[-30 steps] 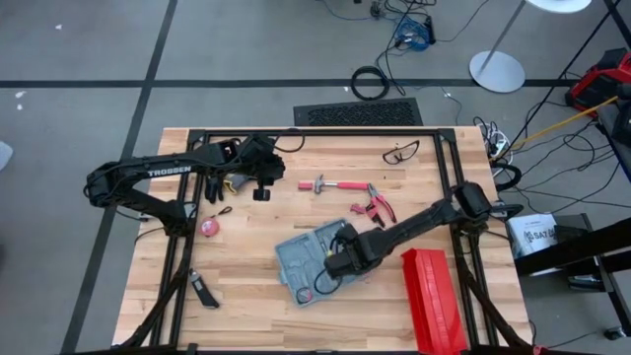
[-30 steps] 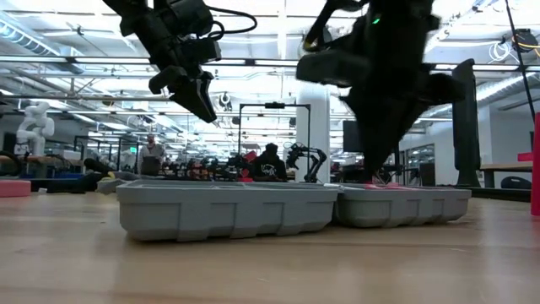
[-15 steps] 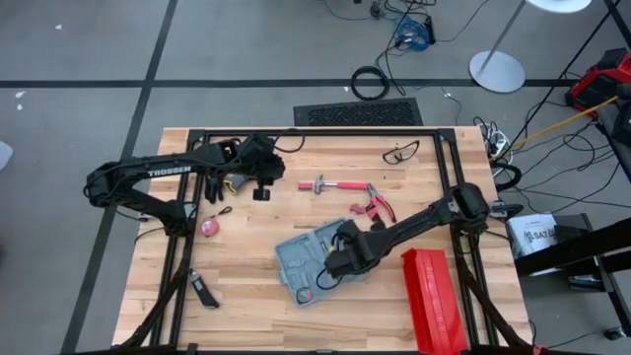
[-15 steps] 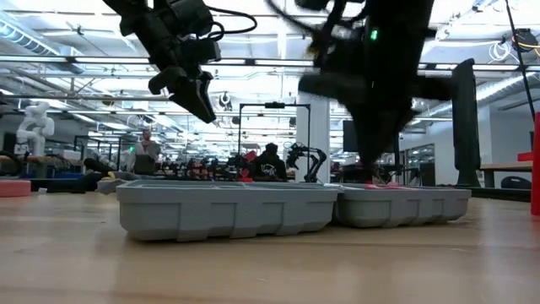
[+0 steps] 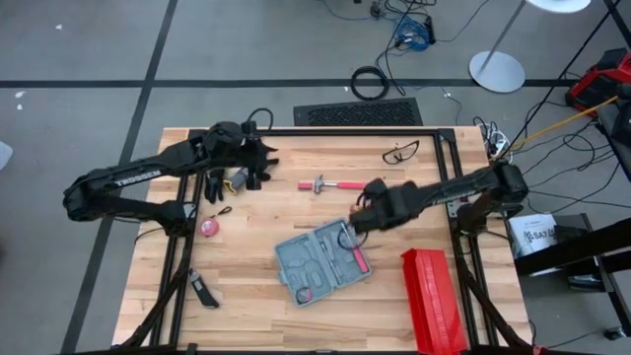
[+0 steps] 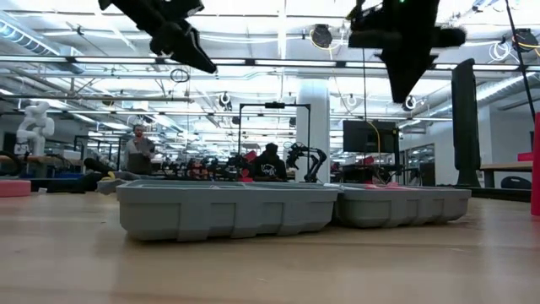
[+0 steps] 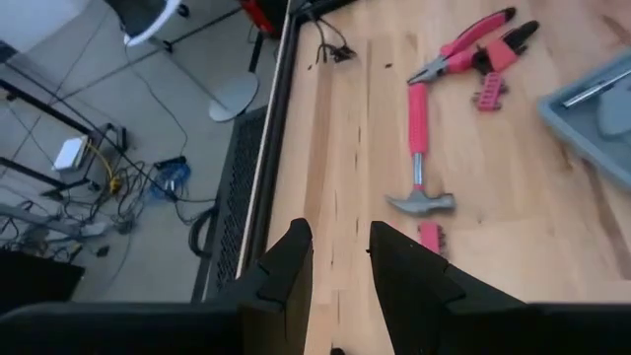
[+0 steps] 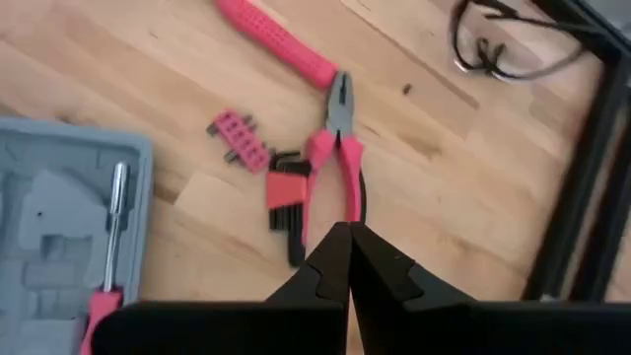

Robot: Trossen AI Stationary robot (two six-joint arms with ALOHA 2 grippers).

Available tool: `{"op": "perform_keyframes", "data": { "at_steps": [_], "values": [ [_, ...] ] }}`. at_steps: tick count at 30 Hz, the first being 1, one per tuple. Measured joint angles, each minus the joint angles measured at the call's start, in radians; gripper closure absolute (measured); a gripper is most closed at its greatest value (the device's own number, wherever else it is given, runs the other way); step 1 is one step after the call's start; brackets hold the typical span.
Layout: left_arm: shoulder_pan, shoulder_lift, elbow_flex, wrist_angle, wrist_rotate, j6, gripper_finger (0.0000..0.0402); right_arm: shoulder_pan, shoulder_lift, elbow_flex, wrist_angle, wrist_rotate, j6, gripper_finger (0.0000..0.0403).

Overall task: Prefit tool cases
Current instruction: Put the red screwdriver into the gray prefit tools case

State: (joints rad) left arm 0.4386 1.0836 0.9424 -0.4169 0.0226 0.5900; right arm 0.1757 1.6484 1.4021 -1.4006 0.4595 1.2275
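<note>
I see the tool case (image 5: 323, 260) lying open on the table's middle, grey slots up, a pink-handled screwdriver (image 8: 106, 258) seated in it. My right gripper (image 8: 348, 240) hangs above the pink pliers (image 8: 338, 158) just beyond the case, fingers pressed together and empty. My left gripper (image 7: 335, 258) waits parted near the table's far edge, holding nothing.

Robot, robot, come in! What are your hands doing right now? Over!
Left gripper open, empty, hovering near hammer. Right gripper shut, empty, above pliers. Tool case open on table. Nothing blocking.
</note>
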Motion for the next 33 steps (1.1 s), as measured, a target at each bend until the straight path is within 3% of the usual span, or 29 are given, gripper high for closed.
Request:
{"op": "perform_keyframes", "data": {
  "at_steps": [3,6,9,18,33],
  "values": [
    [0.028,0.039,0.000,0.029,0.026,0.000,0.0292,-0.091,-0.061,-0.120,0.246,-0.108,-0.201,0.0403],
    [0.054,0.115,0.000,0.059,0.134,0.000,0.0292,-0.162,-0.082,-0.296,0.659,-0.297,-0.383,0.0403],
    [0.062,0.207,0.000,0.081,0.228,0.014,0.0292,-0.183,-0.042,-0.437,0.978,-0.485,-0.421,0.0403],
    [0.061,0.387,0.000,0.106,0.239,0.021,0.0292,-0.138,0.014,-0.471,0.977,-0.488,-0.360,0.0403],
    [0.061,0.402,0.000,0.149,0.243,0.010,0.0292,-0.117,0.010,-0.439,1.016,-0.438,-0.465,0.0403]
  ]
}}
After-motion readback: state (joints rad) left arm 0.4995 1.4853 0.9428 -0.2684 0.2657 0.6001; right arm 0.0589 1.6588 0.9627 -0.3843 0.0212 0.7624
